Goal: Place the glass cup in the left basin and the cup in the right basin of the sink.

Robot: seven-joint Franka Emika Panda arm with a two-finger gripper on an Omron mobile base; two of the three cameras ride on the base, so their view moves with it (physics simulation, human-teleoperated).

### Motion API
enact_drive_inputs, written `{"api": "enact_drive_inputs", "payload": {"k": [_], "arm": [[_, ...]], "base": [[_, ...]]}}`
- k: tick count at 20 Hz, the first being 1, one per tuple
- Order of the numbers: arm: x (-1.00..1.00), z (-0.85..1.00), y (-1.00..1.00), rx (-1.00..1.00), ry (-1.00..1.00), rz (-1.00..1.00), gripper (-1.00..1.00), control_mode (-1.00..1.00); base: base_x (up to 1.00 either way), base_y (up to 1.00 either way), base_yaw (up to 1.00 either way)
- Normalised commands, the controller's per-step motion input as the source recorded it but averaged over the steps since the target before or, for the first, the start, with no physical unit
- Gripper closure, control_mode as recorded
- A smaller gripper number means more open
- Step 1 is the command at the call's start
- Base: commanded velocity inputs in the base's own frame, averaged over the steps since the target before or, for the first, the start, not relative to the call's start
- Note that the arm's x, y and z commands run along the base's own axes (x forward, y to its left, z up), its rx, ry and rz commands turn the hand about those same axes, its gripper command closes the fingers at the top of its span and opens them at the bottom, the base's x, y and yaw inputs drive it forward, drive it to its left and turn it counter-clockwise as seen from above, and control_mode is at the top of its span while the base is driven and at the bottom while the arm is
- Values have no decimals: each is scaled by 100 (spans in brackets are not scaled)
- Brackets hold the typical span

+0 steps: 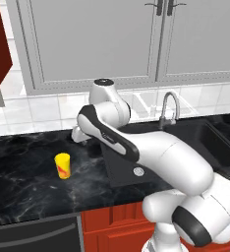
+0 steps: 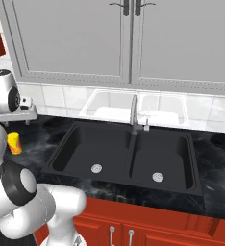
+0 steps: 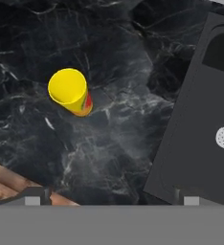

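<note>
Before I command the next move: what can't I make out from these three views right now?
- Translucent glass cup: I cannot make it out on the black marble counter in any view.
- Wider left basin of the matte black sink: left base view, mostly behind the white arm.
- Small yellow cup: right base view, partly behind the arm; the red mark is too small to read.

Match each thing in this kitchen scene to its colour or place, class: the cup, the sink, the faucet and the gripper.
Things:
1. cup
2. sink
3. faucet
4. gripper

Descriptions:
A. matte black, two bowls
B. curved, standing behind the divider
C. bright yellow, upright on the counter
D. open, above the counter beside the sink

Pairs: 1-C, 2-A, 3-B, 4-D
</note>
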Motion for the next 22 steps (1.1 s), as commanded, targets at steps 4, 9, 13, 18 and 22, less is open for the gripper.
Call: {"api": "enact_drive_inputs", "payload": {"k": [4, 9, 13, 18, 22], "arm": [[8, -11, 19, 0, 0, 0, -100, -100], [7, -14, 18, 0, 1, 0, -100, -100], [0, -20, 14, 0, 0, -2, -100, -100], [6, -19, 6, 0, 0, -5, -100, -100], [15, -18, 6, 0, 3, -7, -100, -100]], "base": [[0, 0, 0], [0, 0, 0], [0, 0, 0], [0, 0, 0], [0, 0, 0]]}}
